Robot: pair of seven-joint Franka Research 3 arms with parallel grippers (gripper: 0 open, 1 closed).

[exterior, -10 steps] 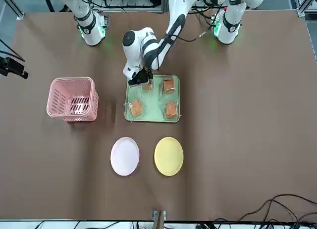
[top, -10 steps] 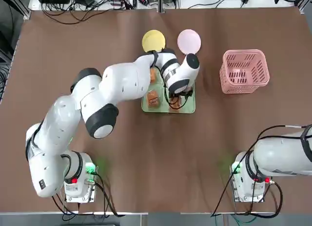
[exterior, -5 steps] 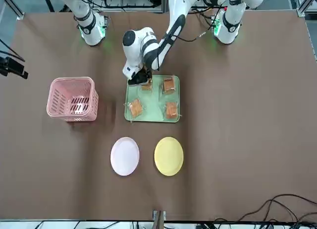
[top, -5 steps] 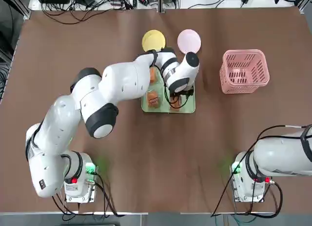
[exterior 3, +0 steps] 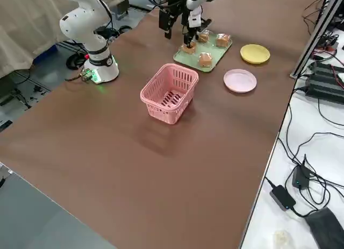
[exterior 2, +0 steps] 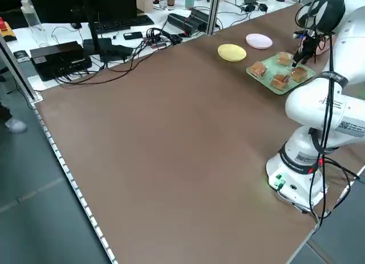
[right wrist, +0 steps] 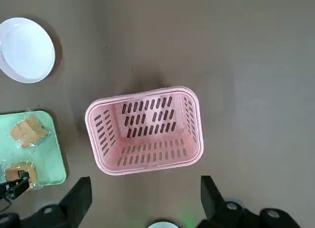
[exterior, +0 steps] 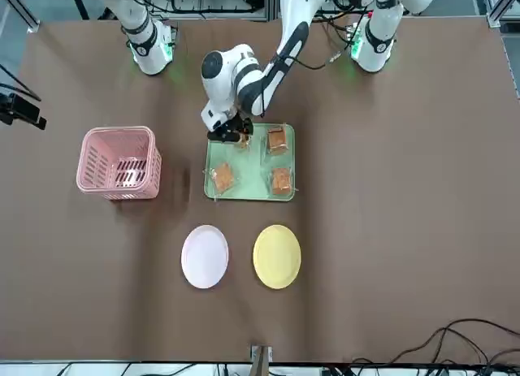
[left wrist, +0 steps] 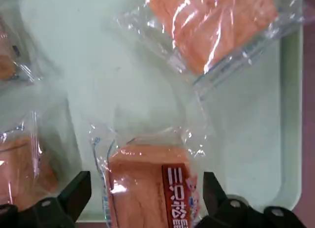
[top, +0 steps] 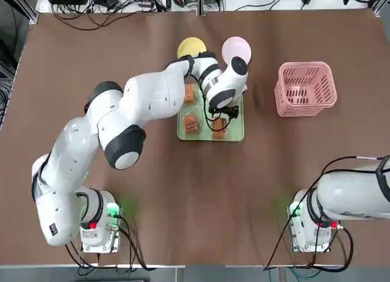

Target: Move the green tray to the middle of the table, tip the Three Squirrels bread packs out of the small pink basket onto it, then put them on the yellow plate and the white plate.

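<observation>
The green tray point(exterior: 250, 163) lies mid-table with several Three Squirrels bread packs on it. My left gripper point(exterior: 230, 135) hangs open over the tray corner nearest the small pink basket point(exterior: 119, 162). In the left wrist view one bread pack point(left wrist: 142, 174) lies between the spread fingers of the left gripper point(left wrist: 146, 198). The basket stands upright and empty. The yellow plate point(exterior: 277, 256) and the white plate point(exterior: 205, 256) sit bare beyond the tray. My right gripper point(right wrist: 146, 201) is open, high above the basket point(right wrist: 144, 130).
The left arm point(top: 146, 105) reaches across the table's middle and covers part of the yellow plate point(top: 189, 46) in the top view. The right arm point(top: 353, 197) stays folded by its base. Cables and equipment line the table's far edge.
The left wrist has shifted a little toward the plates above the tray. The packs, basket, plates and right arm have not moved.
</observation>
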